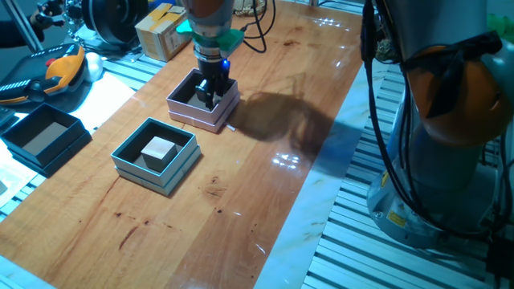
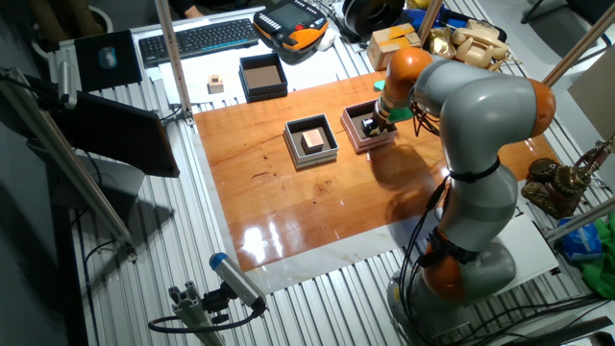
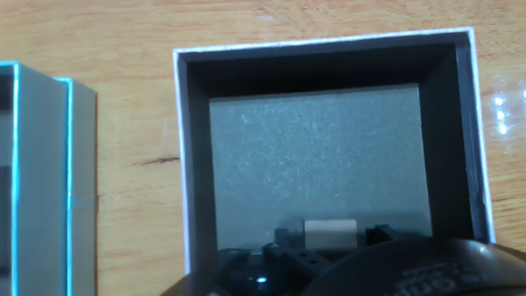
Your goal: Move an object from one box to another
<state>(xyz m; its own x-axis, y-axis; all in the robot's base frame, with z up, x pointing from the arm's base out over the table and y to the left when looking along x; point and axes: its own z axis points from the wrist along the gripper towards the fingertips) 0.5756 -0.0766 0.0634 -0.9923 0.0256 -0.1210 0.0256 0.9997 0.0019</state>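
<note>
Overhead light is glaring off the glossy wooden counter (image 2: 288, 192), which is sitting on a slatted metal bench (image 2: 154, 259). A keyboard (image 2: 197, 37) and cardboard boxes (image 1: 161, 30) are crowding the far edge.

Pale teal-blue box (image 1: 154, 155), dark brown inside, tan block (image 1: 159, 149). Pink-lilac box (image 1: 203, 101), frame centre-top. Black box (image 1: 44, 137), frame left. Glossy orange-brown wooden table (image 1: 265, 152).
</note>
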